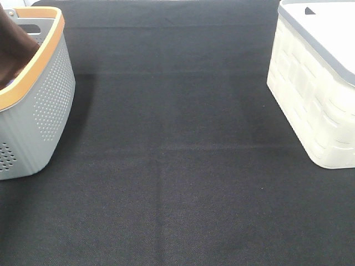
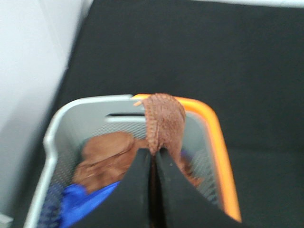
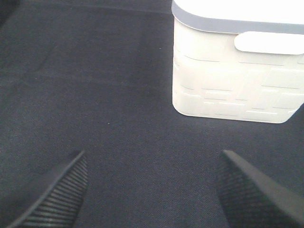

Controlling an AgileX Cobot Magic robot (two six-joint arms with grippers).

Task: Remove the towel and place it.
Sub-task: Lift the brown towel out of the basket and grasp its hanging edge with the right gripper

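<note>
Black pads of the left gripper are pressed together on a fold of the towel, and its stitched edge runs up from the closed tips. The rust-brown cloth is pinched above the grey basket, its lower part still among what lies inside. Under it, in the basket, sit a duller brown bunched cloth and something bright blue. An orange rim edges the basket's far side.

The right gripper stands wide and holds nothing, its ribbed fingers over the black mat. Beyond them stands the white bin with a grey rim. In the high view, basket and bin sit at opposite edges of the mat, well apart.
</note>
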